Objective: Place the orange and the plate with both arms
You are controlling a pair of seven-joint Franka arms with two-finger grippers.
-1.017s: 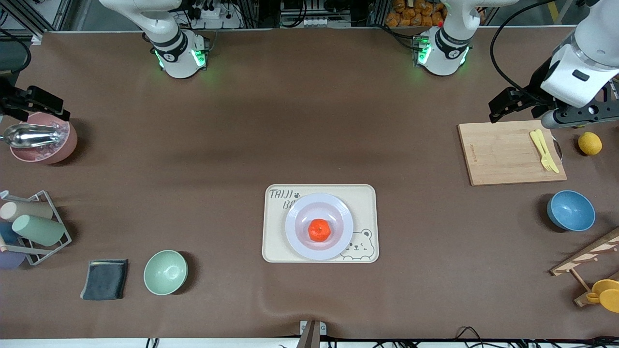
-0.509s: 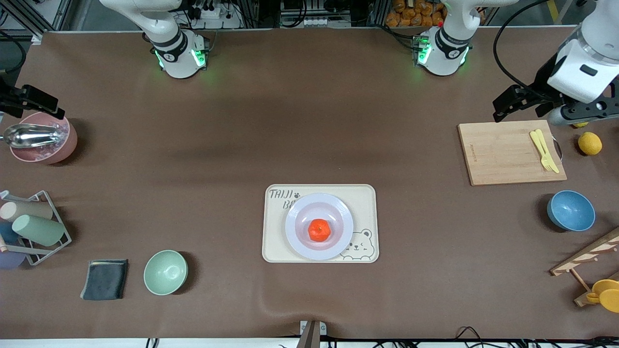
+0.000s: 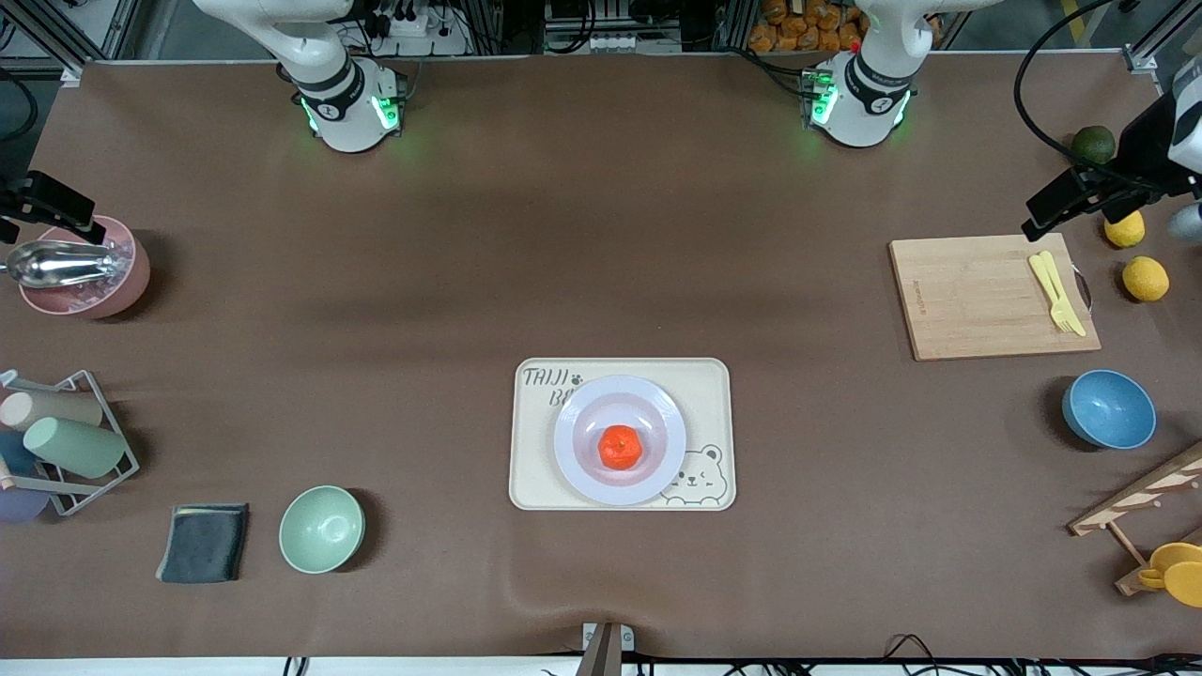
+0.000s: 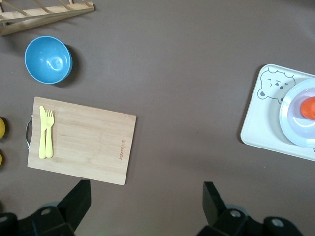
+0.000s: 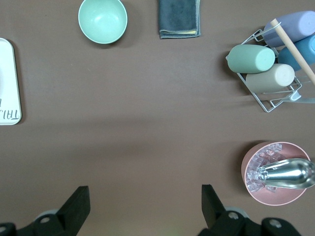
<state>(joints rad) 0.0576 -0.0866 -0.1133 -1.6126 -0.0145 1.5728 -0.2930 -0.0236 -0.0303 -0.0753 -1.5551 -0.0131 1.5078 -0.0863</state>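
The orange (image 3: 620, 447) sits in the middle of the pale lavender plate (image 3: 659, 402). The plate rests on a cream bear tray (image 3: 535, 474) at the table's middle. Orange (image 4: 309, 107) and plate (image 4: 294, 125) also show at the edge of the left wrist view. My left gripper (image 3: 1071, 199) is open and empty, up over the table at the left arm's end, beside the cutting board; its jaws stand wide apart in the left wrist view (image 4: 146, 187). My right gripper (image 3: 56, 202) is open and empty (image 5: 145, 189), over the pink bowl at the right arm's end.
Cutting board (image 3: 986, 296) with yellow cutlery (image 3: 1056, 291), two lemons (image 3: 1146, 279), a dark green fruit (image 3: 1093, 144), blue bowl (image 3: 1108, 408) and wooden rack (image 3: 1141, 498) lie at the left arm's end. Pink bowl with scoop (image 3: 80, 272), cup rack (image 3: 56, 441), grey cloth (image 3: 204, 543) and green bowl (image 3: 321, 529) lie at the right arm's end.
Both arms have drawn outward toward their table ends. The left arm's move uncovered the green fruit and a second lemon. Orange and plate have not moved.
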